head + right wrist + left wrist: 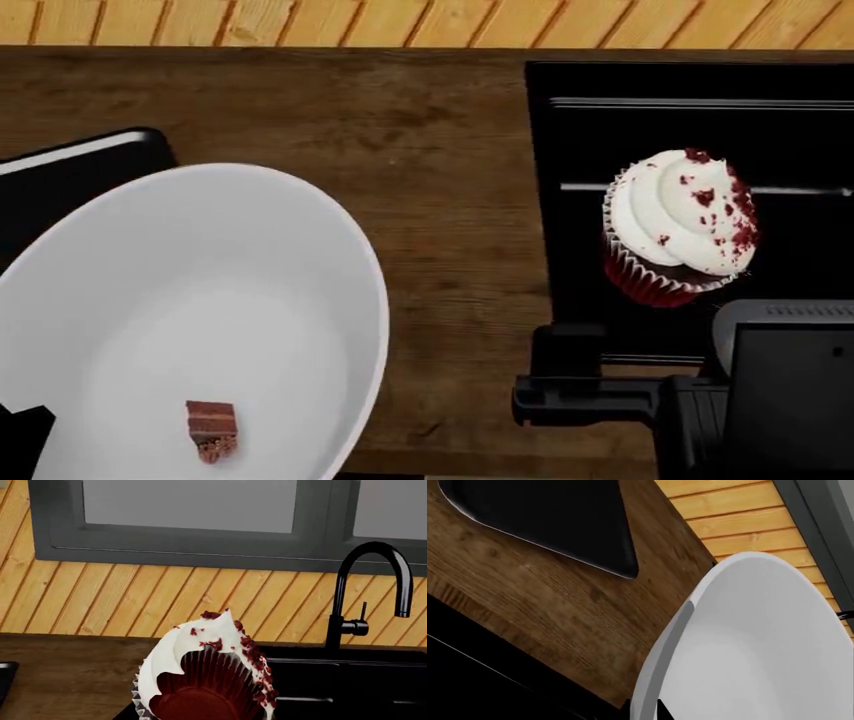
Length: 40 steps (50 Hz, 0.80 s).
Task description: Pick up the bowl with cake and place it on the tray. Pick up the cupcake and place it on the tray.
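Observation:
The large white bowl [200,300] hangs tilted above the wooden counter, with the tiny brown cake [211,430] slice lying inside it. My left gripper [644,711] is shut on the bowl [760,645], one black tip on each side of its rim. The black tray [560,520] lies on the counter beyond the bowl, and a corner of the tray [80,165] shows behind it. The cupcake [678,225], white frosting over a red wrapper, is held tilted over the black sink. My right gripper [203,712] is shut on the cupcake [200,675]; its fingers are hidden.
The wooden counter [441,200] runs between tray and black sink [667,100]. A black faucet [370,580] stands behind the sink below a grey-framed window [200,540]. A plank wall [100,600] backs the counter. My right arm [781,390] fills the lower right.

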Tool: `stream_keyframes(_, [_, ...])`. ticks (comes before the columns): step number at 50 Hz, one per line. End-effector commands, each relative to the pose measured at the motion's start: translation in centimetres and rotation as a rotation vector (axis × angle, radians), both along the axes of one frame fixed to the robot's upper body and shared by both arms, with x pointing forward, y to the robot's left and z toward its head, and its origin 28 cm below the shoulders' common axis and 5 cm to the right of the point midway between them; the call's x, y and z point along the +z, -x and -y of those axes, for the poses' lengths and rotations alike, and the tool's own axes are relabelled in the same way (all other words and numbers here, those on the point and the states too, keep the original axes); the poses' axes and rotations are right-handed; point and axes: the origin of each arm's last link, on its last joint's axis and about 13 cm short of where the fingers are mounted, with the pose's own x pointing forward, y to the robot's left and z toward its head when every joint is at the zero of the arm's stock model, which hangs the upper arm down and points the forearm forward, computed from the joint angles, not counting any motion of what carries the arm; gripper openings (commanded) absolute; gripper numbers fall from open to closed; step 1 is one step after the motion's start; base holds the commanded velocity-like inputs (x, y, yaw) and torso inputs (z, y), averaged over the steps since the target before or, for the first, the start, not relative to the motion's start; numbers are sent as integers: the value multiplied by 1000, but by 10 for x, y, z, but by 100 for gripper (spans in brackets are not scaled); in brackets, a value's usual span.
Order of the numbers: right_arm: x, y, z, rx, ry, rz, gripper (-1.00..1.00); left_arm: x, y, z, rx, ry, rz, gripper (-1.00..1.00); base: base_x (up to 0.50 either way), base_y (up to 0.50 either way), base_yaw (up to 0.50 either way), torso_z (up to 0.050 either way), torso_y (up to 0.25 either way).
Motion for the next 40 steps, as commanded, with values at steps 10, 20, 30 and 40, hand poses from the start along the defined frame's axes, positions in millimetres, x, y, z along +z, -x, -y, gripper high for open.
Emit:
stream_keyframes(10, [1,0,1,-6,26,25,-100,3,1,-2,28,1,1,-100,-1,500,0,1,1])
stream_keyframes(20, [1,0,1,-5,27,25,-100,3,1,-3,30,-1,2,-100,-1,500,0,0,0])
stream_keyframes(30, [2,1,1,-3,27,24,-100,4,1,-2,29,-2,3,-100,-1,500,0,0,1])
stream_keyframes(40, [3,1,0,-1,27,27,-100,5,2,-2,31,-3,4,-100,-1,500,0,1,1])
